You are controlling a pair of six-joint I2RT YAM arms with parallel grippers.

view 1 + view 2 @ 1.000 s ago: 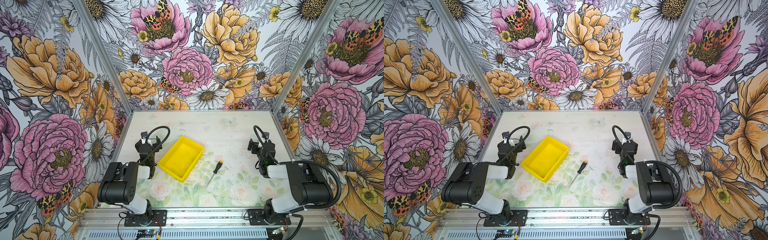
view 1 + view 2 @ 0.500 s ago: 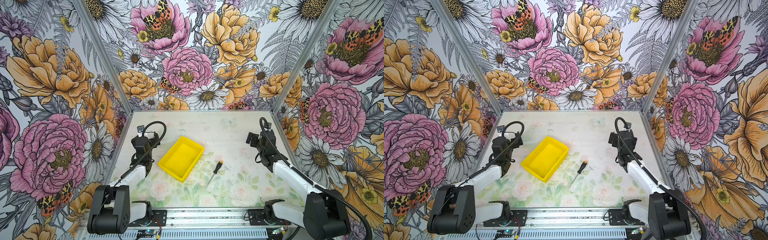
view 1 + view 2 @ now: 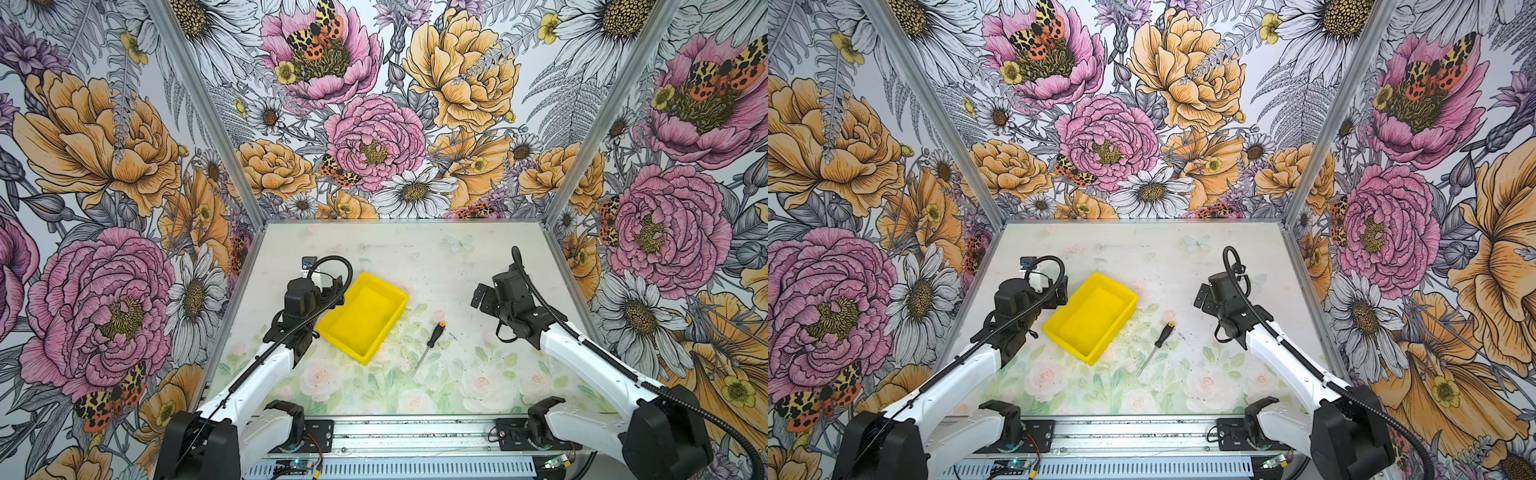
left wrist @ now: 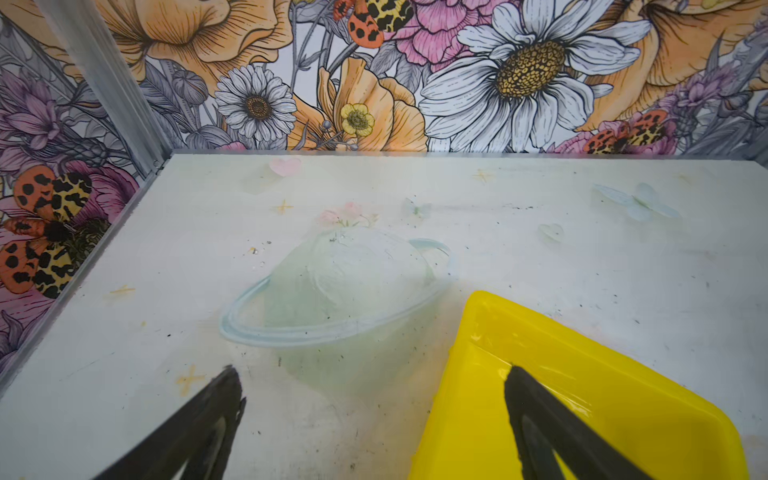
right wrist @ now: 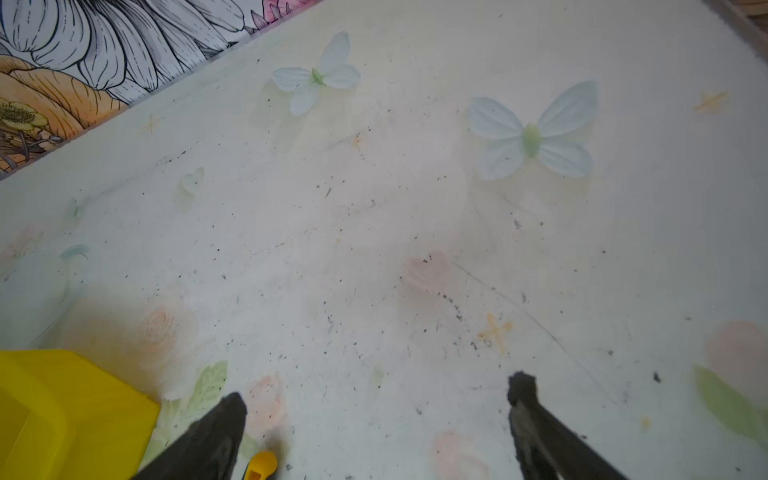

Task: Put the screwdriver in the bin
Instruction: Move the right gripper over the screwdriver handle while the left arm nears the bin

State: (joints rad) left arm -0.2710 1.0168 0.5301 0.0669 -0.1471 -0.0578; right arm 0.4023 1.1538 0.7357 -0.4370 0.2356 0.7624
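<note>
Right tool [image 5: 379,390] wide open, empty; screwdriver [image 3: 434,336] sits 4 o'clock of bin [image 3: 361,318]. Off-centre pinch could roll it.

Table: a pale tabletop [image 3: 436,266] printed with faded roses and leaves toward 6 o'clock, speckled with dark grit.
Prints: a pale blue butterfly [image 3: 458,242] at 1 o'clock in both top views; a ringed planet [image 4: 332,291] shows in the left wrist view.
Walls: floral wallpaper [image 3: 374,141] of pink and orange blooms, daisies and moths on three sides.
Frame: metal rail [image 3: 415,434] at 6 o'clock.
</note>
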